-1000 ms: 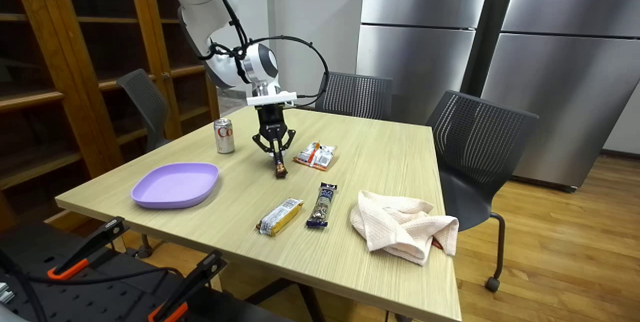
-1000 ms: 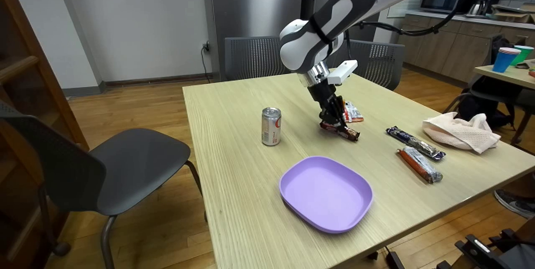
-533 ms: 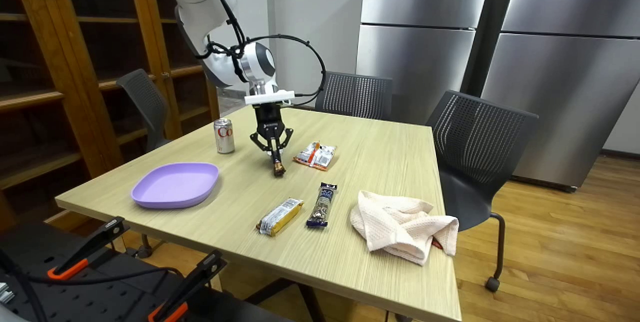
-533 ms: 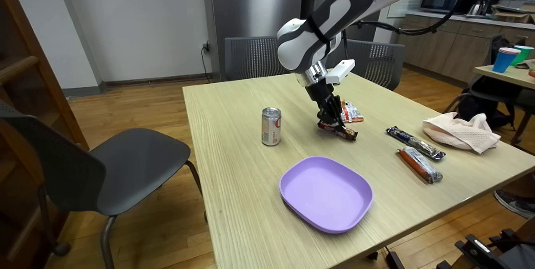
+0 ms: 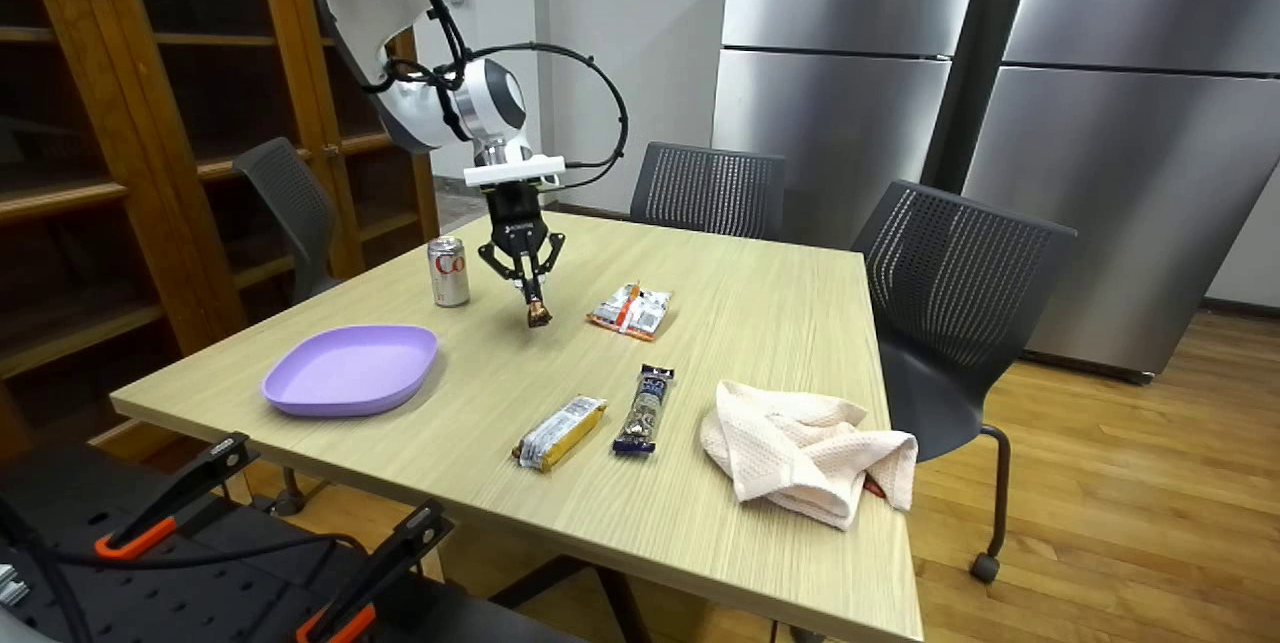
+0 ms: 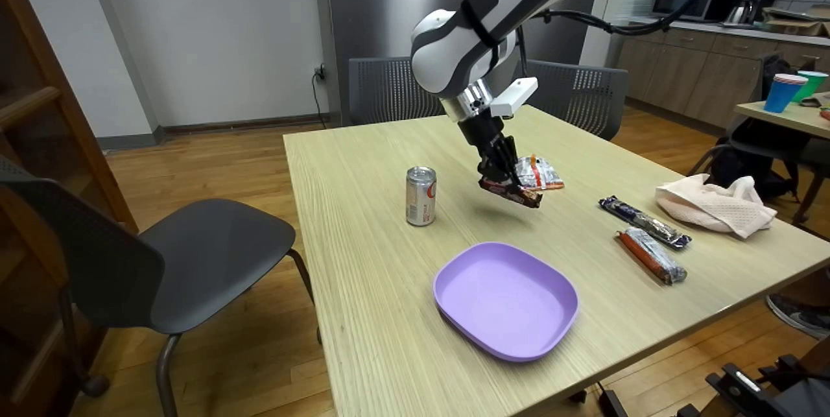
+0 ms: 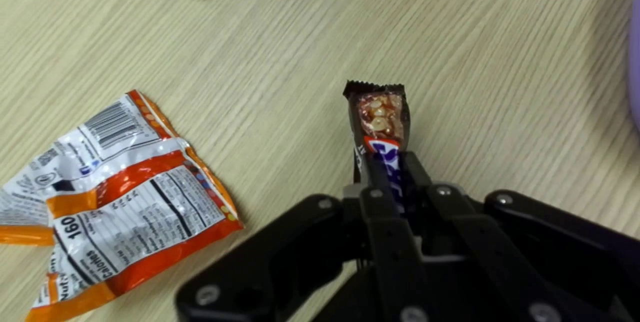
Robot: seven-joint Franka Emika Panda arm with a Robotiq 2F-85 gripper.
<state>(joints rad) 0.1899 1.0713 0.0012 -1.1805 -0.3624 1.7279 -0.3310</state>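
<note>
Brown-wrapped, the candy bar (image 7: 379, 116) is pinched between the fingers (image 7: 442, 202), held just clear of the tabletop (image 5: 760, 323), its ends jutting out on either side. In both exterior views it hangs between an upright silver can (image 6: 421, 198) and a crumpled orange-and-white packet (image 7: 145, 222). Farther out lie a purple plate (image 6: 506, 300), a silver-and-yellow bar (image 5: 560, 435), a navy-ended bar (image 5: 643, 411) and a rumpled pink cloth (image 5: 800, 453). Dark grey chairs (image 5: 950, 298) stand round the tabletop.
</note>
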